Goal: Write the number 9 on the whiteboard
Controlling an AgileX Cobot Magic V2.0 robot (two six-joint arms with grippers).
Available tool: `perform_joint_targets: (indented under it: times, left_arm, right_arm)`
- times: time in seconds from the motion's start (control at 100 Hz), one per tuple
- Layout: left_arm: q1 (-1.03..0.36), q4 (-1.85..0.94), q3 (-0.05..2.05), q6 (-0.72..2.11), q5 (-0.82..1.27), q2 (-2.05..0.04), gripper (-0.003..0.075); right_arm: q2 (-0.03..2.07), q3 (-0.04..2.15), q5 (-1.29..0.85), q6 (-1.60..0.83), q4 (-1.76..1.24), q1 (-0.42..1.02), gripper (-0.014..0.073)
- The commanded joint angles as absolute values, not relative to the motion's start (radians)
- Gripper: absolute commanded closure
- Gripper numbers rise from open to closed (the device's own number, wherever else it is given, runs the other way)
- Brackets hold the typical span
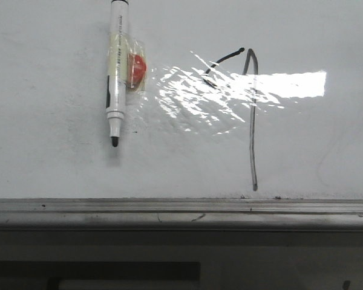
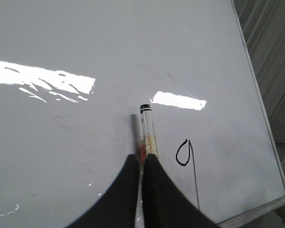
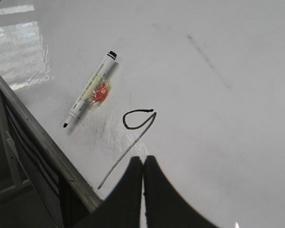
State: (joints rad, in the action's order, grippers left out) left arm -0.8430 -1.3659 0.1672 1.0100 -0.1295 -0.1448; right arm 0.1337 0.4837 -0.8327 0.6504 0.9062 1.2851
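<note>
While both tools (image 2: 143, 164) (image 3: 142, 164) sit closed, one marker (image 1: 116, 66) and one number 9 (image 1: 249, 115) mark the whiteboard (image 1: 48, 151).

A hand-drawn black number 9 (image 3: 133, 137) on the whiteboard (image 3: 218, 118); marker (image 3: 90, 95) print unreadable.

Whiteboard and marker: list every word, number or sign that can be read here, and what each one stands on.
"9": hand-drawn in black on the whiteboard, long stroke with a small loop; glare hides part of the loop in the front view.
Print along the marker barrel: too small and blurred to read.
Orange patch taped to the marker: no text visible.
Nothing else legible in any view.
</note>
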Motion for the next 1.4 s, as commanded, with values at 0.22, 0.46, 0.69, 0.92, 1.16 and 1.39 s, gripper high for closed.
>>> perform_joint_targets:
  times: [0.22, 0.46, 0.69, 0.92, 1.16, 1.39]
  left_arm:
    - [-0.847, -1.366, 0.184, 1.009, -0.201, -0.155, 0.0741]
    - [-0.691, -0.682, 0.092, 0.810, -0.244, -0.151, 0.0741]
    - [-0.373, -0.073, -0.019, 0.119, -0.186, -0.117, 0.0741]
    - [-0.180, -0.014, -0.019, 0.036, 0.103, -0.059, 0.0741]
    - [-0.132, -0.053, -0.019, 0.034, 0.273, 0.022, 0.0741]
    - [-0.130, -0.053, -0.019, 0.034, 0.276, 0.029, 0.0741]
  right_arm:
    - [0.147, 0.504, -0.785, 0.653, 0.965, 1.286, 0.0644]
    - [0.147, 0.504, -0.785, 0.653, 0.967, 1.286, 0.0644]
    - [0.147, 0.504, -0.785, 0.653, 0.967, 1.286, 0.0644]
    - [0.147, 0.504, -0.785, 0.653, 0.969, 1.286, 0.0644]
    - [0.147, 0.504, -0.785, 0.653, 0.969, 1.286, 0.0644]
    - [0.147, 0.504, -0.785, 0.653, 0.969, 1.286, 0.0644]
